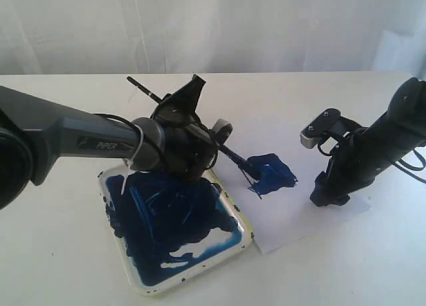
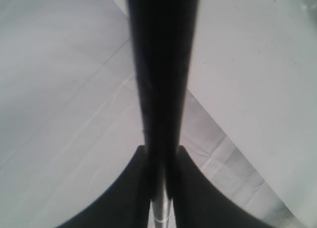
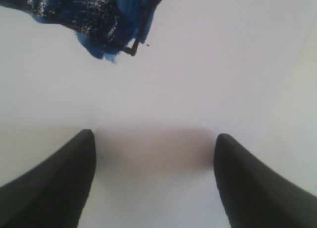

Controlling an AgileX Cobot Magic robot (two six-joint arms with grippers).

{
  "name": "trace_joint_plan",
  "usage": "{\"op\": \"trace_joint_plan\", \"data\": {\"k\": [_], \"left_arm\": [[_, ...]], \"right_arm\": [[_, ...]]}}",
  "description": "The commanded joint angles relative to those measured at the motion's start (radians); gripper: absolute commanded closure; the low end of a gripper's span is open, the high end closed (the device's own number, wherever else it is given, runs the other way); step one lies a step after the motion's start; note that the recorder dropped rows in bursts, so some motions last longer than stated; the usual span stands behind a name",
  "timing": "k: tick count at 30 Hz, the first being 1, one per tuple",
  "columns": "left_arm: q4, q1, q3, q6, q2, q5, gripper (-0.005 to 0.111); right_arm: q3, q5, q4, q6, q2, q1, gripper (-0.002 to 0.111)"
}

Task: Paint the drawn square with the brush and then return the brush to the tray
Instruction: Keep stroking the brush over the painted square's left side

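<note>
The only readable text is "PIPER", in pale letters on the left arm (image 1: pixel 73 134).

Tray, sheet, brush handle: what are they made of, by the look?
Tray: probably enamelled metal or ceramic; smooth white, yellowish speckled rim.
Sheet: paper; thin, matte white, lying flat.
Brush handle: slim, black, straight; wood or plastic, cannot tell.

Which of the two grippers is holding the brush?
The left gripper: its jaws are shut on the brush. The right gripper is open and empty over the paper sheet.
</note>
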Motion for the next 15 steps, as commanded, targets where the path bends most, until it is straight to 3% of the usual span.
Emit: {"op": "trace_joint_plan", "data": {"k": [1,6,15], "left_arm": [[0.013,0.0,-0.012,0.025,-0.005,-0.031,0.107],[0.013,-0.005,-0.012,0.036,-0.004,-0.093,0.107],[0.013,0.007,-0.019,0.075,0.013,-0.085,0.107]], "right_arm": [[0.006,-0.019,-0.027,-0.002,0.027,-0.001,0.045],[0.006,-0.019,-0.027,-0.002,0.027,-0.001,0.045],[0.006,-0.013,-0.027,-0.002,0.027,-0.001,0.045]]}}
